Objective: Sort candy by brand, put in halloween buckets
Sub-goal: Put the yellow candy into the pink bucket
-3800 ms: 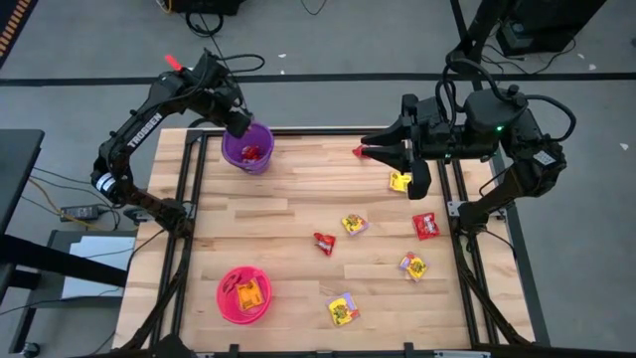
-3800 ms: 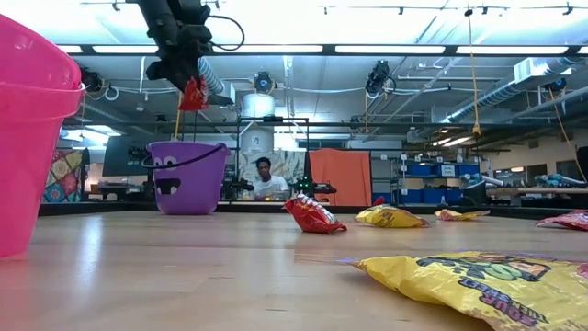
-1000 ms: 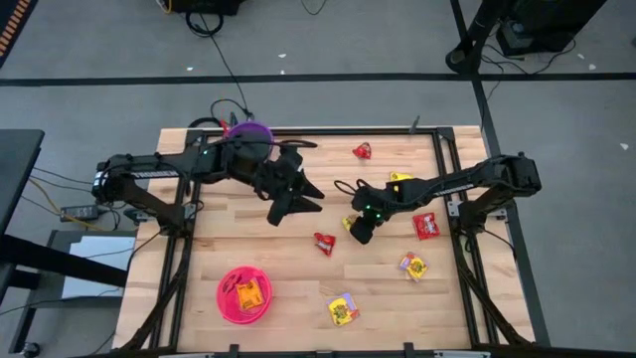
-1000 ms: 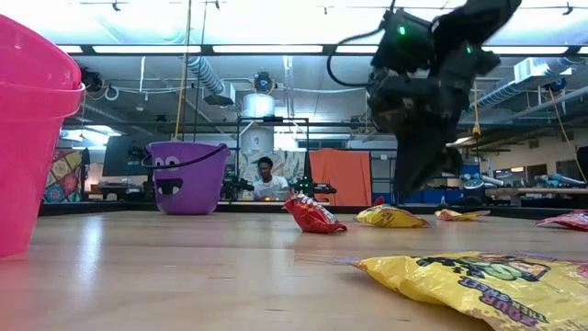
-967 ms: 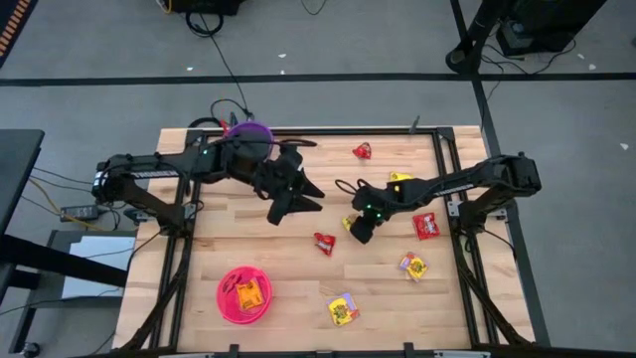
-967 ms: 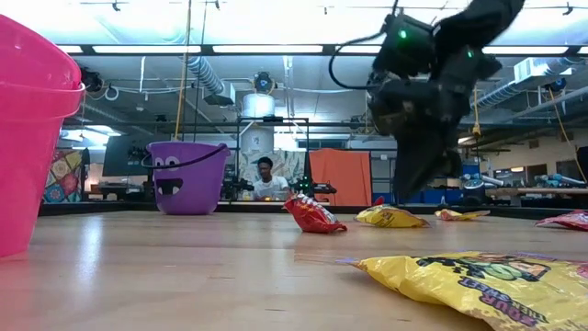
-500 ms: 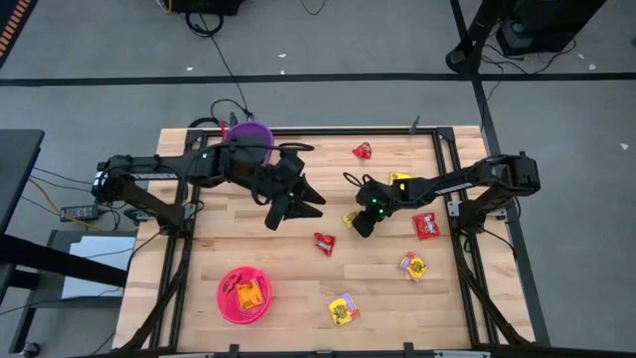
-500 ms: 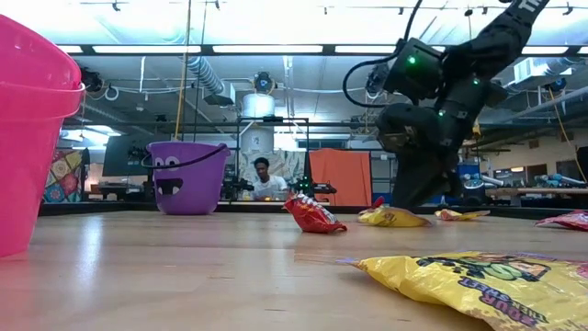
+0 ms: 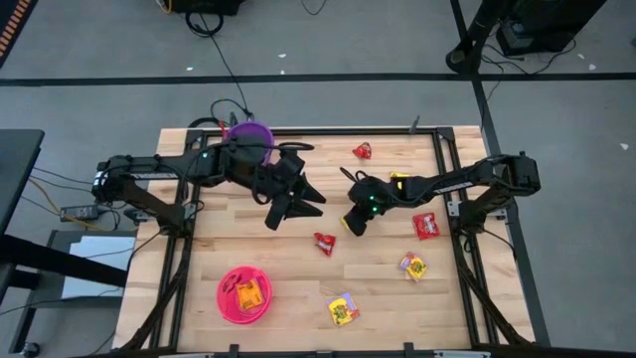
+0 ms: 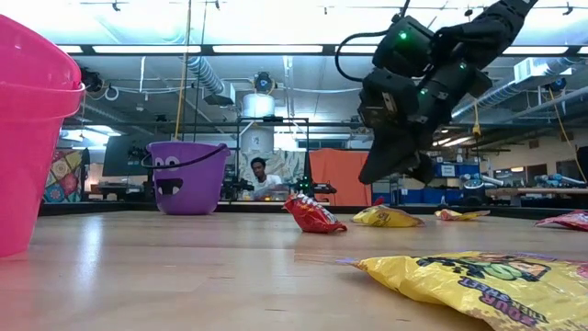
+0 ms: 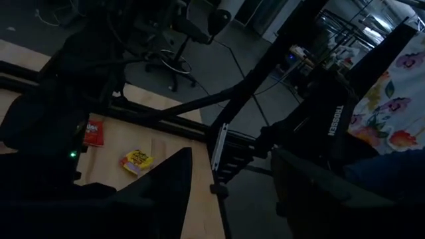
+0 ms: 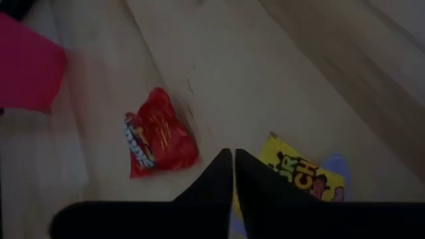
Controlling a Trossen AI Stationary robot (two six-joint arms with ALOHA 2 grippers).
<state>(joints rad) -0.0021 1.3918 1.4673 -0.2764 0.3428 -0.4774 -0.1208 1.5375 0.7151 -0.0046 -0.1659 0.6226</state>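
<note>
Looking down on the table (image 9: 298, 249), the right gripper (image 9: 350, 225) hangs over the middle of the wood with its two dark fingers (image 12: 226, 174) pressed together, nothing between them. A yellow packet (image 12: 300, 178) lies on the boards right beside those fingertips, partly hidden under them from above, and a red packet (image 9: 324, 243) sits near the gripper at about seven o'clock. Round the right side, more candy is scattered: a red one (image 9: 363, 151) up at twelve o'clock, a yellow one (image 9: 399, 180) under the right forearm, a red packet (image 9: 426, 226) at three o'clock, and two yellow ones (image 9: 413, 266) (image 9: 344, 310) toward five and six o'clock. The left gripper (image 9: 298, 199) hovers well apart at nine o'clock from the right one, fingers about half open, holding nothing. The purple bucket (image 9: 250, 133) stands at the far edge behind the left arm; the pink bucket (image 9: 244, 294) sits near the front, with packets inside.
</note>
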